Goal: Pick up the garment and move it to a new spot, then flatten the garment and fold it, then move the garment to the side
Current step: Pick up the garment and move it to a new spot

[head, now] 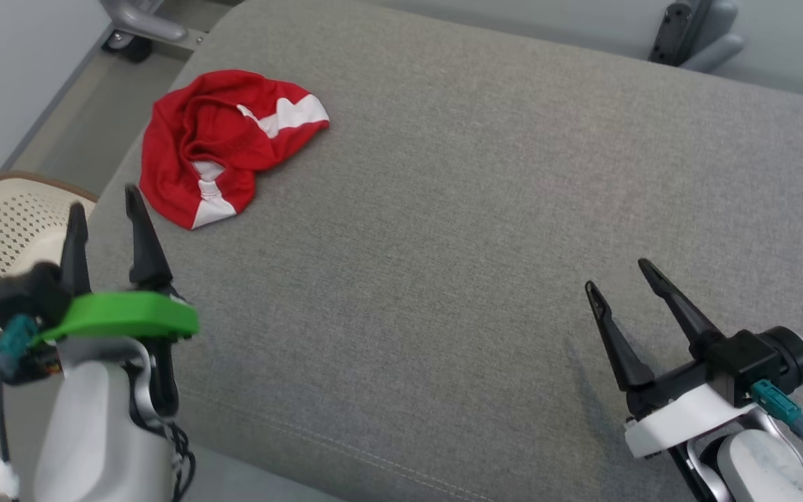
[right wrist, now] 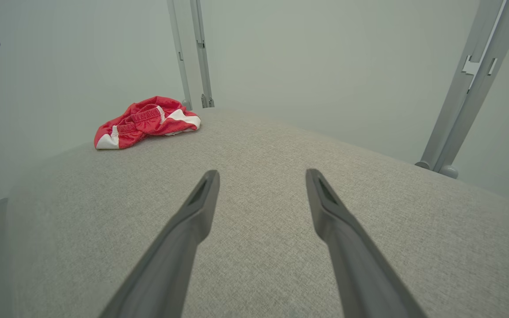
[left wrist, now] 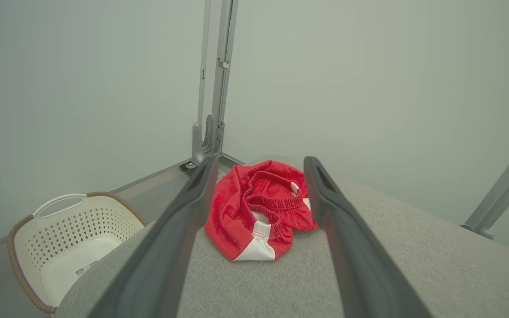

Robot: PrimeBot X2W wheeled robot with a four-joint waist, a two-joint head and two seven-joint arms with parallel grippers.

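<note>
Both jaws open, empty: left gripper [head: 102,197], right gripper [head: 616,273] | crumpled red-and-white mesh garment [head: 227,143] upper left, at edge of grey fabric cushion [head: 443,209] | risk: shallow pinch drags it off.

Setting: bare indoor test bay set up for laundry handling, more a lab than a home.
Work surface: broad grey woven-fabric upholstered pad [head: 443,244], with a stitched seam along its near edge.
Walls: plain pale grey-white panel walls [left wrist: 82,88].
Framework: grey metal upright posts [left wrist: 221,88], footed in the corner.
Floor: smooth grey floor [head: 88,118].
Laundry cues: white perforated plastic laundry basket with a brown rim [left wrist: 108,221], on the floor beside the pad; crumpled red-and-white mesh garment [head: 220,143], on the pad.
</note>
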